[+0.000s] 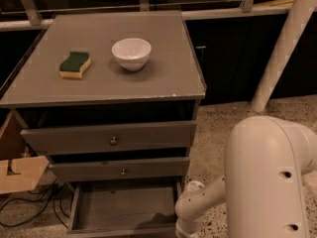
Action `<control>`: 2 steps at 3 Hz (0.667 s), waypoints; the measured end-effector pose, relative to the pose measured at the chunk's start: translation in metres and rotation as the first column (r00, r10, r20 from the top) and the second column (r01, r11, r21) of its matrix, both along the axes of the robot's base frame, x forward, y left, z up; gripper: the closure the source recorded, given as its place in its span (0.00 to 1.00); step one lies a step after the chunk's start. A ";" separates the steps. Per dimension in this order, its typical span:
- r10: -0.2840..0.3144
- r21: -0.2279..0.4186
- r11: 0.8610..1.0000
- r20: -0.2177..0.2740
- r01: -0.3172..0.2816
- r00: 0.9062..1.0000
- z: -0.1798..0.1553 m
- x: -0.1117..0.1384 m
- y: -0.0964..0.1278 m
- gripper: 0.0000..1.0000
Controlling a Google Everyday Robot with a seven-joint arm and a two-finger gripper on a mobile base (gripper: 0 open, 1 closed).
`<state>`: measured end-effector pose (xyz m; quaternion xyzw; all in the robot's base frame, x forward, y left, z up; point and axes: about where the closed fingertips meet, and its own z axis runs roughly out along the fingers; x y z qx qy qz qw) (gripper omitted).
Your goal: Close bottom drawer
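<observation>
Camera view — bottom drawer [124,206] stands pulled out under the cabinet's surface [158,81], with the arm [198,202] bent down at its right front corner, presumably to push it shut; the claw lies below the frame edge, so its state cannot be told.

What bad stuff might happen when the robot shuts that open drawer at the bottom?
1. The end effector is hidden below the picture's edge, under the arm, beside the right front corner of the bottom drawer. Pushing from that corner might twist the drawer so it jams.
2. A hard shove could shake the cabinet, so the bowl and sponge on top might slide.
</observation>
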<state>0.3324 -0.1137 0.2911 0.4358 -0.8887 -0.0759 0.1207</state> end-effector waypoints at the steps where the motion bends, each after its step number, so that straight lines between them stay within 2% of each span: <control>1: 0.001 0.003 1.000 -0.011 -0.001 1.000 -0.003 -0.002 0.000 1.00; 2: -0.040 0.043 0.998 -0.003 0.040 0.999 -0.026 0.003 0.006 1.00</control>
